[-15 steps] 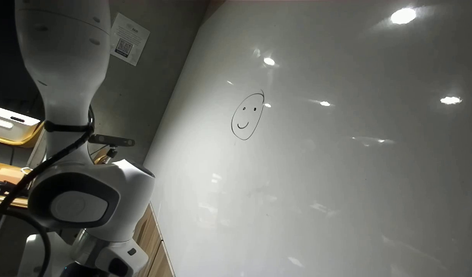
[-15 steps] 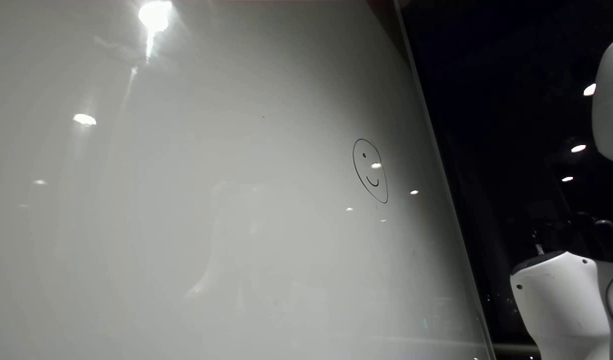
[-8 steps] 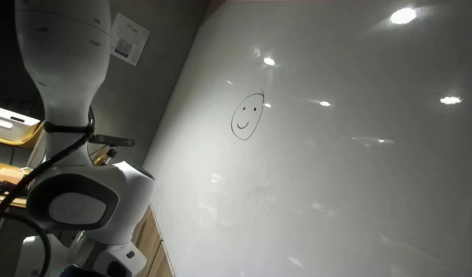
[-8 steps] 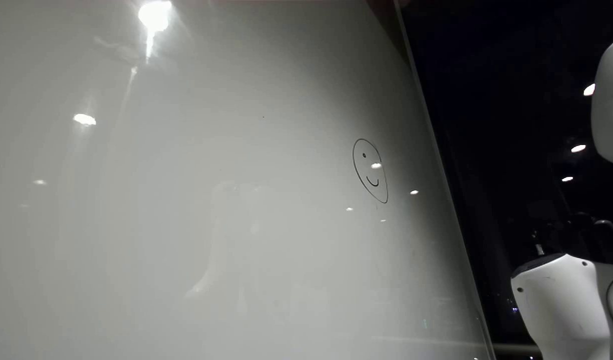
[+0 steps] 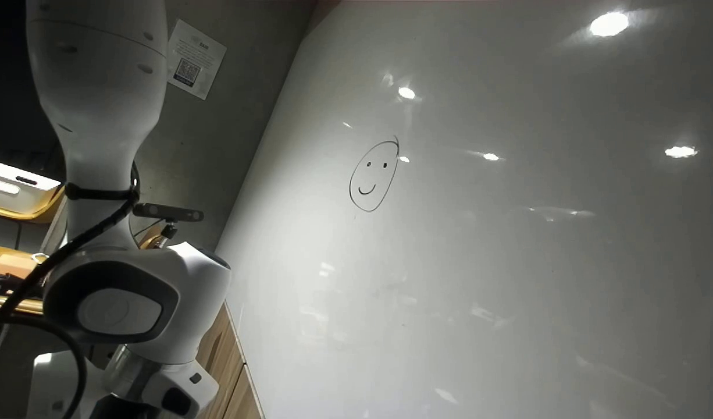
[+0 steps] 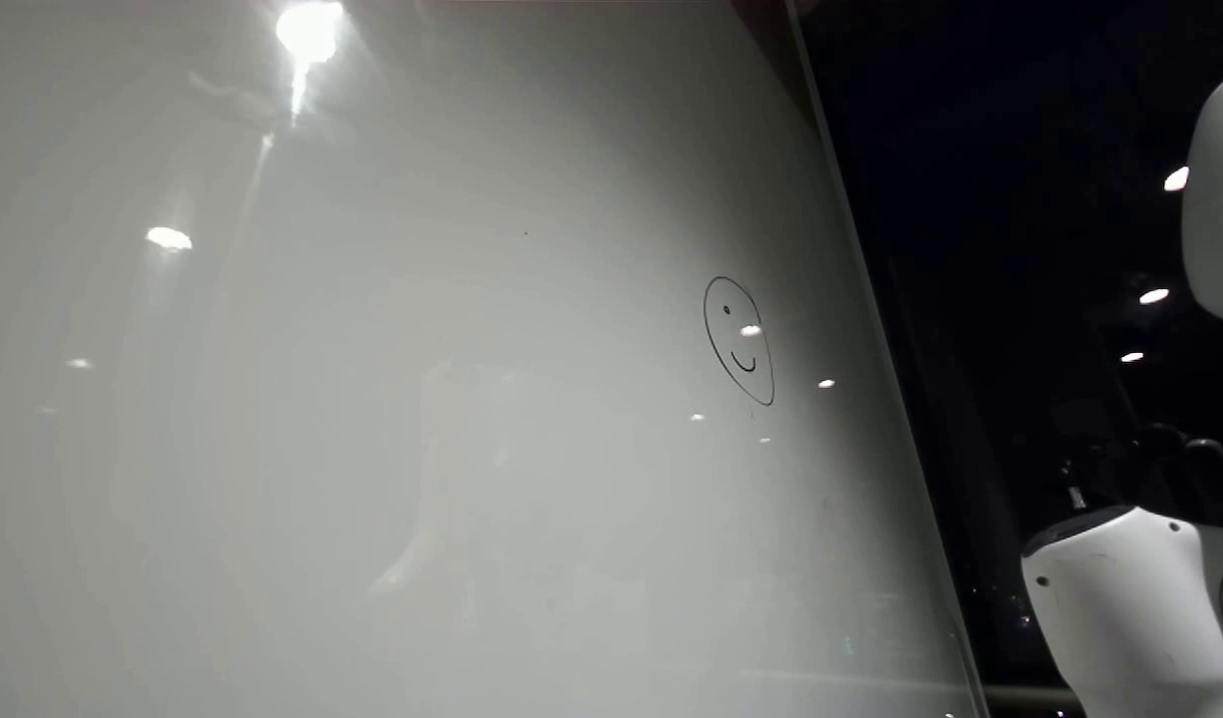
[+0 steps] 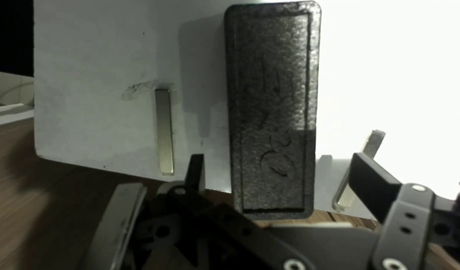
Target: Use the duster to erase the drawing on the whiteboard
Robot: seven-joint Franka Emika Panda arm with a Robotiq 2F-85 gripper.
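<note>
Tool (image 7: 280, 165) has its jaws spread, one to each side of the duster (image 7: 273, 108), no contact visible. The duster appears over a white panel (image 7: 87, 123). Expect a light, slightly yielding, robust block; clamp squarely across its narrow width, near mid-length.

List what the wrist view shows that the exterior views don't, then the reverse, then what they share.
Only the wrist view: the duster, framed between the open jaws of the gripper, and two metal strips on a white panel.

Only the exterior views: the drawing, a smiley face on the whiteboard, and, in an exterior view, a paper sign.

Shared: the robot, though different parts, and wood-grain surfaces, the latter in an exterior view too.
</note>
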